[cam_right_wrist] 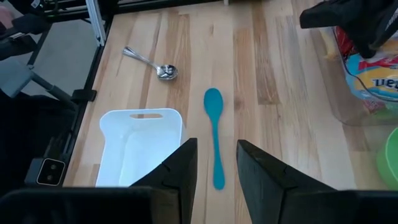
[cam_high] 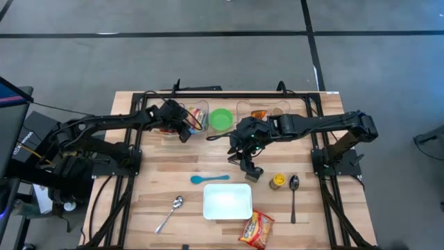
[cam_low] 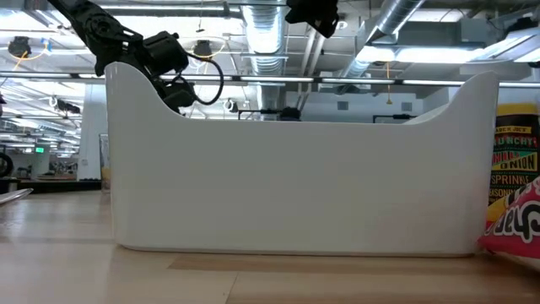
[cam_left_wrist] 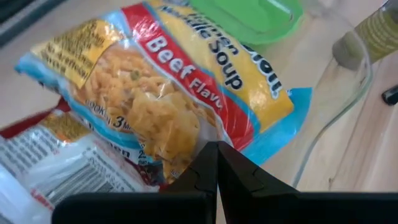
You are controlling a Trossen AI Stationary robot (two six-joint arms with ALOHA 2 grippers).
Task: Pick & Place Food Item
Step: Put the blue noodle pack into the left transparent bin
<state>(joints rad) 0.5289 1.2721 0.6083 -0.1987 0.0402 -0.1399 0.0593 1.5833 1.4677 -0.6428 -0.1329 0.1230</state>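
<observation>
Right now the left gripper (cam_left_wrist: 216,163) has its jaws pressed fully together, tips meeting just over a Beef Flavor noodle soup packet (cam_left_wrist: 180,93) that lies in a clear container (cam_left_wrist: 348,118) with other wrappers; whether the tips pinch the film I cannot tell. Beyond that packet sits a green bowl (cam_high: 221,119). Over on the other side, the right gripper (cam_right_wrist: 214,163) hangs above the wooden table (cam_right_wrist: 273,56), jaws a narrow way apart with nothing between them. Straight ahead of those jaws lies a blue spoon (cam_right_wrist: 215,135), a white tray (cam_right_wrist: 134,146) just beside it, and a metal spoon (cam_right_wrist: 151,63) further out.
</observation>
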